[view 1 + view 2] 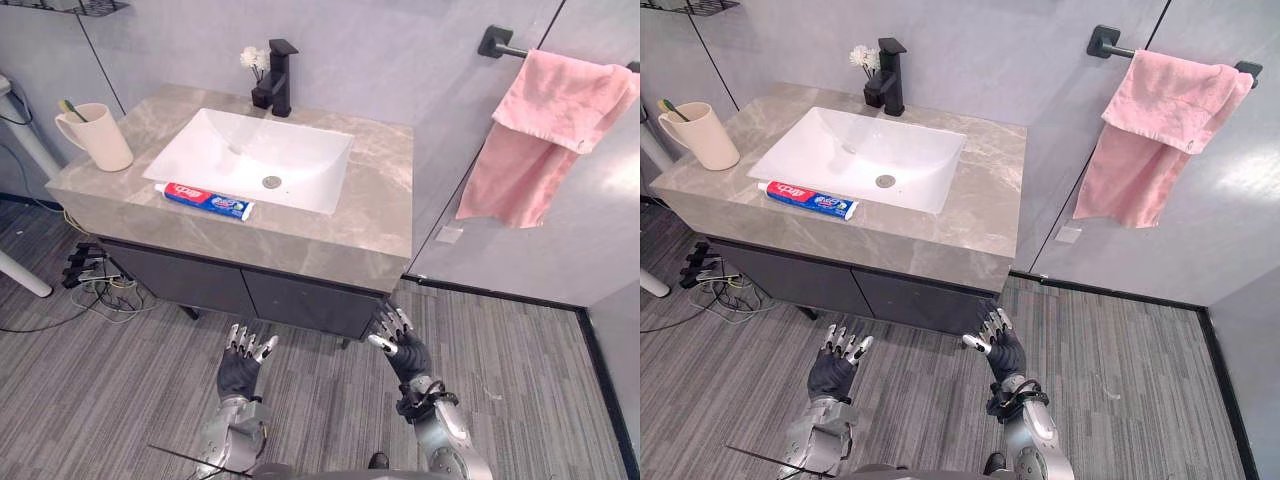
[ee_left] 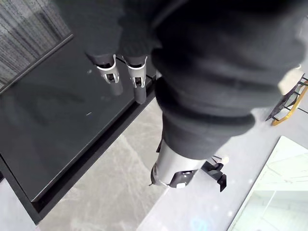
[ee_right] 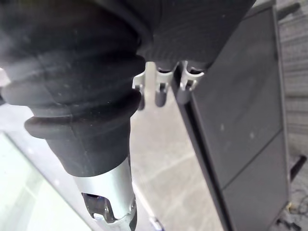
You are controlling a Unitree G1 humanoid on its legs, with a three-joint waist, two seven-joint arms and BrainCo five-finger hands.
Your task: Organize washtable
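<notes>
The washtable [image 1: 385,205], a grey stone counter over a dark cabinet [image 1: 300,300], is standing against the wall with a white basin [image 1: 250,150] sunk into it. A toothpaste tube [image 1: 208,200] is lying flat on the front strip of the counter, just beside the basin's front rim. A cream cup [image 1: 98,138] is standing upright at the counter's left end. A toothbrush [image 1: 72,108] is leaning inside it, and the cup wall is hiding its lower part.

A black faucet [image 1: 277,78] is rising behind the basin and covering the base of a small white flower [image 1: 253,58] just beside it. What the flower is standing in cannot be told. A pink towel [image 1: 545,130] is hanging over a black bar [image 1: 500,45] on the wall to the right. The left eye view is cutting off the bar's far end, while the right eye view is taking it in.

The left hand [image 1: 242,365] and the right hand [image 1: 405,350] are hovering low before the cabinet, over the striped floor [image 1: 520,370], fingers spread and straight, holding nothing. The right hand's fingertips are overlapping the cabinet's lower edge, and whether they are touching it cannot be told. The wrist views are adding the dark cabinet front from close by, past each hand's fingers [image 2: 137,79].
</notes>
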